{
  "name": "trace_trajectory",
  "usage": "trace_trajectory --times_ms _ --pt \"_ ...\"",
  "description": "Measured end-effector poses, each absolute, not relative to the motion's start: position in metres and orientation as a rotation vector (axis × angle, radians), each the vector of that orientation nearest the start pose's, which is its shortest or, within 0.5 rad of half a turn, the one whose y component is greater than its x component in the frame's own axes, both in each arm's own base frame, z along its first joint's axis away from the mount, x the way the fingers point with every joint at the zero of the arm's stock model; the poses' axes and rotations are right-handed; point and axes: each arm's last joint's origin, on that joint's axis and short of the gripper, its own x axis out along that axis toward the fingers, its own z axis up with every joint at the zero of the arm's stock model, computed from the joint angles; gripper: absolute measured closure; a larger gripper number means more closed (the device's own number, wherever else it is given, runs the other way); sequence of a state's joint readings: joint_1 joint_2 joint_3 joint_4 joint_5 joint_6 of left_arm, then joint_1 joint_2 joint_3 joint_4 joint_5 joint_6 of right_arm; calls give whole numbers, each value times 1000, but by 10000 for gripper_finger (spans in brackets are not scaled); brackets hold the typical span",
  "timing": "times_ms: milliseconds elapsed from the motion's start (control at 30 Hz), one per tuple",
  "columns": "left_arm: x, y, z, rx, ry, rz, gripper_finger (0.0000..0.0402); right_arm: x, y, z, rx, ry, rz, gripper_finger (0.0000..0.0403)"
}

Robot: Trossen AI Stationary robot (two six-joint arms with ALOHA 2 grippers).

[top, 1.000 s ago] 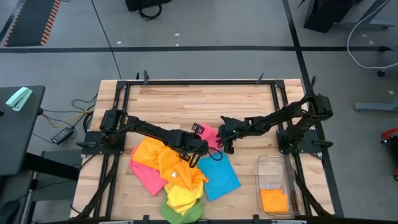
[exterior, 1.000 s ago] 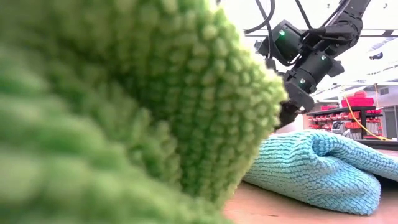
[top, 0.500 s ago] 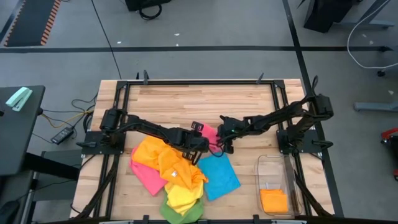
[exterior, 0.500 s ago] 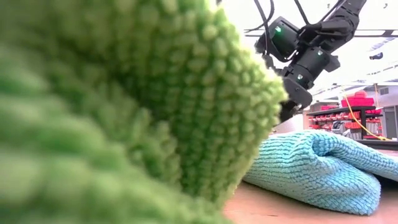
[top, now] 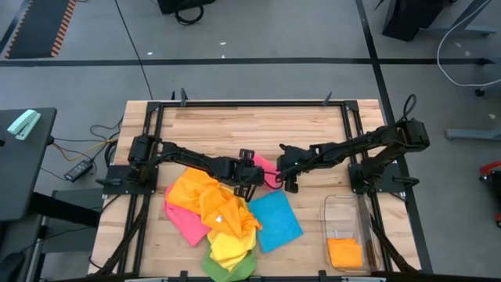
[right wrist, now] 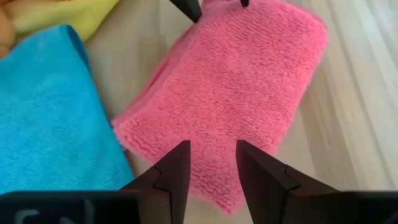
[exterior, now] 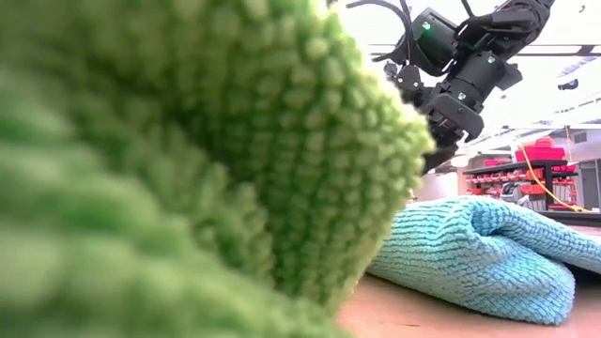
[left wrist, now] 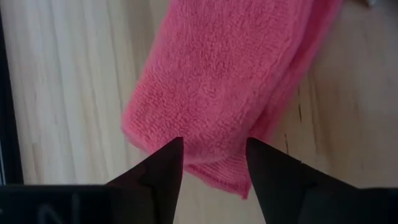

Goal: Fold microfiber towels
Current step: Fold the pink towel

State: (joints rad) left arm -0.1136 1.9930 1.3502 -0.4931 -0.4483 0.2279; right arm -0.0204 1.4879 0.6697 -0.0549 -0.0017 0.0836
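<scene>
— What carries it all?
— A pale wooden table (top: 235, 125) in a black frame.
— And on it?
— A folded pink towel (top: 266, 171) mid-table, a blue towel (top: 275, 221) beside a heap of orange, pink, yellow and green towels (top: 211, 219), plus a clear bin (top: 344, 211).

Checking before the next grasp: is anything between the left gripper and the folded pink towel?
Nothing visible does. The left gripper hangs open directly over the folded pink towel with the blue towel right beside that towel.
</scene>
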Motion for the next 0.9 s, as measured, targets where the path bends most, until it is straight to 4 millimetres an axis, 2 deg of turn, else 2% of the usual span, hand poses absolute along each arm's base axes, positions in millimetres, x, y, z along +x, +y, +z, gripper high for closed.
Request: trace_trajectory --times_ms 267,533,900 --pt "398 -30 152 554 1172 185 225 271 -3 154 84 874 -45 266" --pt "400 -26 150 530 1161 290 229 271 -3 153 101 874 -53 266" --pt "397 -30 151 650 1164 401 259 271 -2 153 105 873 -54 266"
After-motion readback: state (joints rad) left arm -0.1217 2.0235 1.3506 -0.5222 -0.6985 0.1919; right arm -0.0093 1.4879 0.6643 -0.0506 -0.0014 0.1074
